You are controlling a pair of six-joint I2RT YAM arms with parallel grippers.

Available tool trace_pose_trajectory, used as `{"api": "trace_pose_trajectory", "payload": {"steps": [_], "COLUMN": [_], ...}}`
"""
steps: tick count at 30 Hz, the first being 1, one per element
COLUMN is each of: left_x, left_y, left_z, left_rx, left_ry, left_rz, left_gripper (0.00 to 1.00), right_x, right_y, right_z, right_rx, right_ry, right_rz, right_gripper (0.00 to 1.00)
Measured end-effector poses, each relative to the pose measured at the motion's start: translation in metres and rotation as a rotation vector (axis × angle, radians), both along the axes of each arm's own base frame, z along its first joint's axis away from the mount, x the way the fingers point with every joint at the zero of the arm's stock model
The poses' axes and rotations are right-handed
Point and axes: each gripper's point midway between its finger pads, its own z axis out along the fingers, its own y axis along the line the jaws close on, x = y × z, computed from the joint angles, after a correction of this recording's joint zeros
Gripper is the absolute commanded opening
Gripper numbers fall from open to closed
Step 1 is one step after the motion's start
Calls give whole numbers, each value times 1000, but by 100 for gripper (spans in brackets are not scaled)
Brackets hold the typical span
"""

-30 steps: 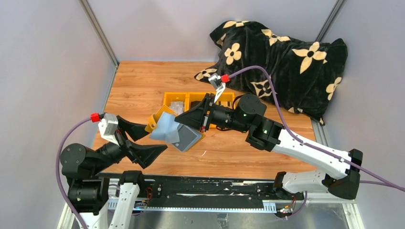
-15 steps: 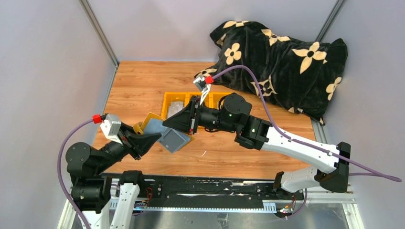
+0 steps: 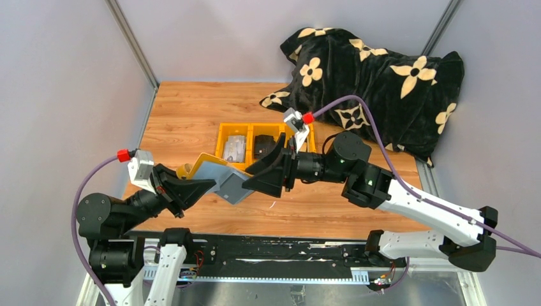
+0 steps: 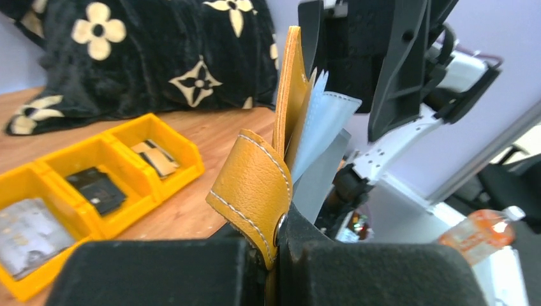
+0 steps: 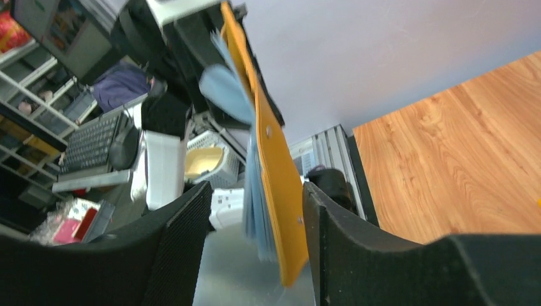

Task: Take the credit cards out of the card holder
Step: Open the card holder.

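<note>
While the left gripper (image 3: 203, 186) was clamped tight on the strap end of the card holder (image 3: 220, 175), the holder hung in the air over the front part of the table (image 3: 185, 115). Its far edge was near the yellow tray (image 3: 221, 136) but apart from it. The widest room around it was toward the left rear of the table, and a black flowered pillow (image 3: 383, 70) filled the back right corner. The right gripper (image 3: 252, 182) had its fingers (image 5: 185, 242) apart on both sides of the holder's other edge. Whether they touched it, I could not tell. Grey-blue leaves fanned out of the holder, and whether a card was among them was unclear. Both arms reached high and inward, facing each other.
</note>
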Motion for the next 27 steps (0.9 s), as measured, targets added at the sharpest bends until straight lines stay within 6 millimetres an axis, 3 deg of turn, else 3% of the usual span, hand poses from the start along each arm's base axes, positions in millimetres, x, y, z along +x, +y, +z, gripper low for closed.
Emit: {"api": "trace_pose_trajectory", "payload": {"steps": [6, 14, 27], "left_x": [-1, -4, -7], "left_y": [-8, -12, -13], "left_z": [16, 30, 35], "left_rx": [-87, -157, -172], "left_ry": [86, 145, 149], "left_rz": [-79, -129, -143], "left_gripper": [0, 0, 0], "right_x": [-18, -26, -22], "right_y": [-16, -26, -22], "right_z": [-23, -21, -24], "right_rx": [-39, -24, -35], "right_ry": [-36, -78, -67], "right_rz": [71, 99, 84], "right_gripper": [47, 39, 51]}}
